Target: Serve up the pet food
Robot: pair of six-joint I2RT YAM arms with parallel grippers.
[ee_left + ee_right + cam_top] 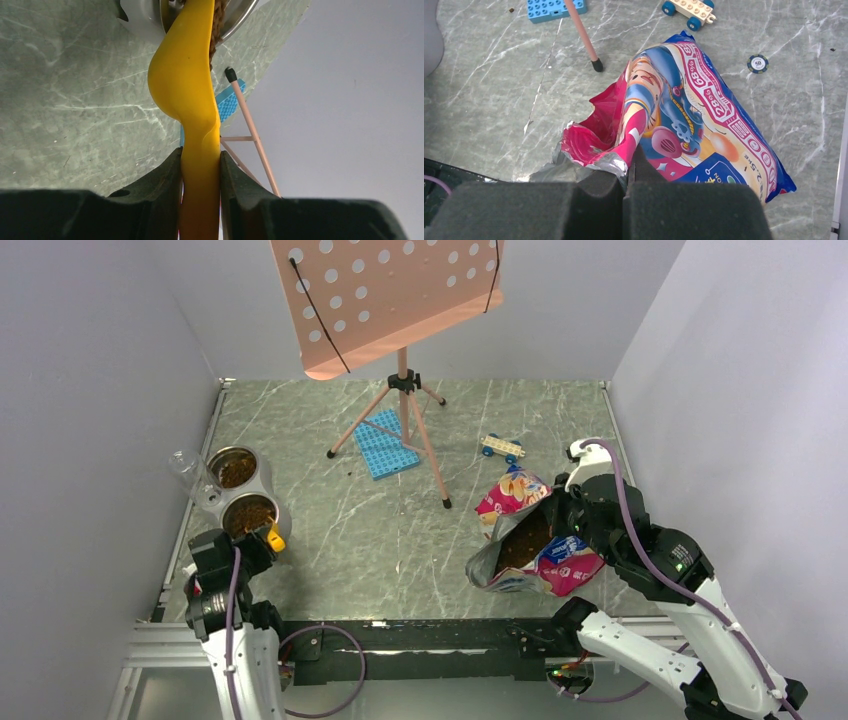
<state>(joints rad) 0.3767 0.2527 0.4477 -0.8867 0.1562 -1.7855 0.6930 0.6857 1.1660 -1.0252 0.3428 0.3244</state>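
Dark brown pet food point(250, 513) fills the near steel bowl of a grey double feeder point(268, 488); more lies in the far bowl point(236, 470) and inside the open pink-and-blue foil bag point(528, 536). My left gripper point(262, 541) is shut on the handle of a yellow scoop point(186, 85), whose head reaches over the near bowl's rim point(239, 22). My right gripper point(630, 162) is shut on the torn rim of the bag point(694, 115), holding its mouth open. The kibble is hidden in the right wrist view.
A pink music stand point(403, 390) stands mid-table over a blue stud plate point(387, 443). A small toy car point(502, 447) lies behind the bag, a poker chip point(757, 63) beside it. A clear cup point(184, 466) sits left of the feeder. Grey walls close both sides.
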